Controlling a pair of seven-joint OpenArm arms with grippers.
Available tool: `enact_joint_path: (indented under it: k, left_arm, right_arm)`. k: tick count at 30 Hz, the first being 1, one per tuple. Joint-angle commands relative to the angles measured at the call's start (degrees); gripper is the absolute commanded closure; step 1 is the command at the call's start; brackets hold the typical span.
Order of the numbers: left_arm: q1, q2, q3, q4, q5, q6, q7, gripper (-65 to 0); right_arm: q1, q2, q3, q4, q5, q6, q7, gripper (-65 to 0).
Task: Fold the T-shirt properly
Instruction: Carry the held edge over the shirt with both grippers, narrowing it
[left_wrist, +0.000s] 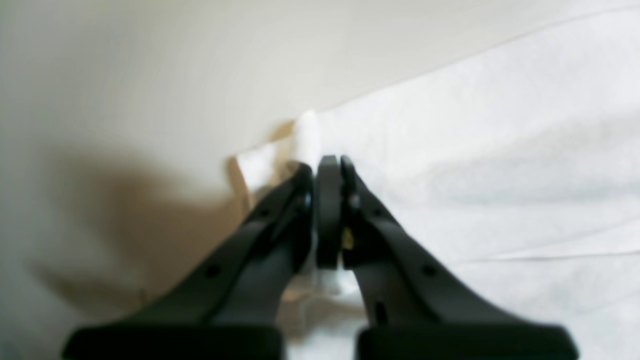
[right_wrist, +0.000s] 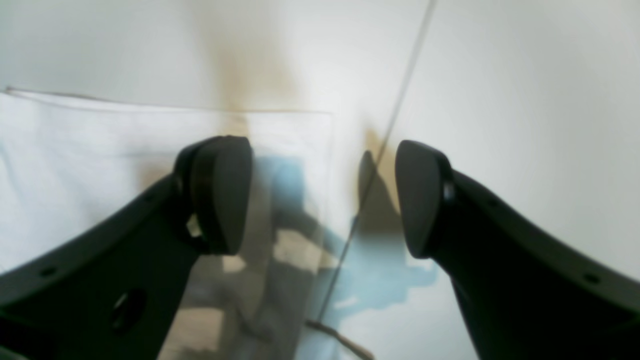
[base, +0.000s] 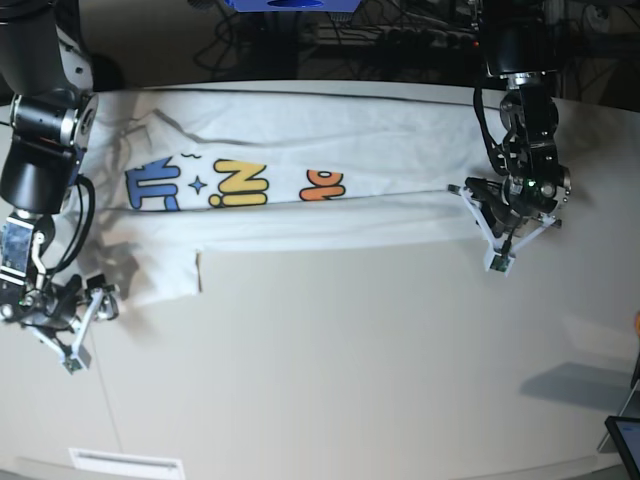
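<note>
Base view shows the T-shirt (base: 300, 180) spread across the far tabletop (base: 350, 350), print up, cables (base: 400, 30) behind it. Left hand (base: 478, 192) is clamped together on the shirt's hem edge. Right hand (base: 100, 298) stands apart at the sleeve corner, gripping nothing.

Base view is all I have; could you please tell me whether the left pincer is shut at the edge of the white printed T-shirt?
Observer: Yes. The left wrist view shows the left pincer shut, its tips at the edge of the large white cotton T-shirt. I cannot confirm that cloth is pinched.
Operator: Thank you. And the right pincer?
Observer: The right wrist view shows the right pincer open, holding nothing, over a corner of the shirt.
</note>
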Motion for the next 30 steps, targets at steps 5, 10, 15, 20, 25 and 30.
enact_joint_path:
  k: [5,10,15,20,25,30]
  left_arm:
    - [-0.8,-0.6,-0.1,0.9,0.4,-0.2,0.2,0.0]
    - [-1.0,-0.6,0.0,0.9,0.4,-0.2,0.3,0.0]
    - [-1.0,-0.6,0.0,0.9,0.4,-0.2,0.3,0.0]
    - [-1.0,-0.5,0.0,0.9,0.4,-0.2,0.3,0.0]
    - [-1.0,-0.5,0.0,0.9,0.4,-0.2,0.3,0.0]
    - [-1.0,-0.5,0.0,0.9,0.4,-0.2,0.3,0.0]
  right_arm:
    - [3.2,1.5,0.2,-5.6,0.3,-0.3,4.1,-43.5]
    - [3.2,1.4,0.2,-9.0,0.3,-0.3,6.5,-43.5]
    - [3.2,1.3,0.2,-10.9,0.3,-0.3,7.1,-43.4]
    - [3.2,1.1,0.3,-10.9,0.3,-0.3,7.2,-41.1]
    - [3.2,1.1,0.3,-11.0,0.3,-0.3,7.0,-12.0]
    - [3.2,1.1,0.3,-10.9,0.3,-0.3,6.0,-0.9]
